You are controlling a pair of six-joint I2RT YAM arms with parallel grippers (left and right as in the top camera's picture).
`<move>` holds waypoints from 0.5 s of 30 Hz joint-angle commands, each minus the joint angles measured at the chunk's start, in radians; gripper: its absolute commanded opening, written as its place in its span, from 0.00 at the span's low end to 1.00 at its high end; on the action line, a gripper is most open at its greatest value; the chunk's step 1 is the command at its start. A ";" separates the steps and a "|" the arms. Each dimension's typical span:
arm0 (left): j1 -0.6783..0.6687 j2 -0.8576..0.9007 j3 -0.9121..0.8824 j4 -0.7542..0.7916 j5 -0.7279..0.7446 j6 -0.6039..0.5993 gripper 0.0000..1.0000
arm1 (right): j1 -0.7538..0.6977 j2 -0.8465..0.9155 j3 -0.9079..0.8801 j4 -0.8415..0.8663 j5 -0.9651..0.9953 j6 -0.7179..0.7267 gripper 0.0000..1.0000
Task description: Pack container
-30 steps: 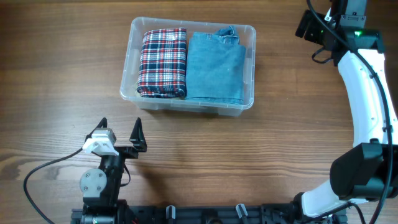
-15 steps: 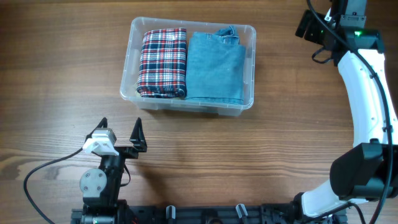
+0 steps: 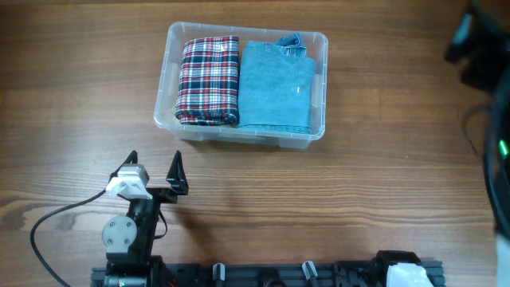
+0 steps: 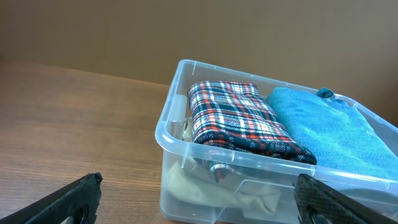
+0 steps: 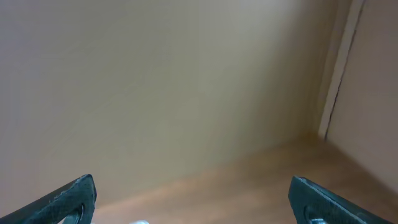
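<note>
Sitting at far-centre of table (image 3: 382, 191), container (image 3: 165, 88) holds two folded pieces side by side: plaid cloth (image 3: 209, 80) on L, denim (image 3: 276, 88) on R, touching each other and filling it nearly wall to wall. In the L wrist view the plaid cloth humps a bit above the rim. A pale cloth (image 4: 233, 193) lies under it, seen thru the clear wall. Can't tell what's under the denim.

L gripper (image 3: 154, 158) is low at the near side, well apart from container, fingers spread wide w/ nothing between, pointing at container's near wall. Only bare wood between them, so nothing is in the way. Black cable (image 3: 56, 215) curls from L arm's base toward the table's L edge. Black rail (image 3: 279, 275) runs along the near edge.

R arm (image 3: 478, 48) is just a dark blur at far R in overhead, well apart from container. R gripper (image 5: 193, 199) in its wrist view has fingers wide apart, empty, facing a beige wall (image 5: 155, 81) w/ a strip of wood below.
</note>
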 commanded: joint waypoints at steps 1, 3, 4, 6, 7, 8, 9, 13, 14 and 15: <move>0.003 -0.011 -0.003 -0.006 0.026 0.020 1.00 | -0.001 -0.123 0.002 -0.002 -0.002 0.015 1.00; 0.003 -0.011 -0.003 -0.006 0.026 0.020 1.00 | -0.001 -0.190 0.002 -0.002 0.050 0.013 1.00; 0.003 -0.011 -0.003 -0.006 0.026 0.020 1.00 | -0.001 -0.216 0.002 -0.002 0.064 0.013 1.00; 0.003 -0.011 -0.003 -0.006 0.026 0.020 1.00 | -0.001 -0.253 0.002 -0.002 0.063 0.013 1.00; 0.003 -0.011 -0.003 -0.006 0.026 0.020 1.00 | -0.001 -0.259 0.002 -0.005 0.071 0.011 1.00; 0.003 -0.011 -0.003 -0.006 0.026 0.020 1.00 | -0.001 -0.262 0.002 -0.025 0.097 0.012 1.00; 0.003 -0.011 -0.003 -0.006 0.026 0.020 1.00 | -0.001 -0.261 0.002 -0.049 0.114 0.011 1.00; 0.003 -0.011 -0.003 -0.006 0.026 0.020 1.00 | 0.000 -0.251 -0.027 -0.141 0.133 0.011 1.00; 0.003 -0.011 -0.003 -0.006 0.026 0.020 1.00 | 0.000 -0.261 -0.067 -0.134 0.128 0.012 1.00; 0.003 -0.011 -0.003 -0.006 0.026 0.020 1.00 | 0.000 -0.280 -0.130 -0.103 0.107 0.011 1.00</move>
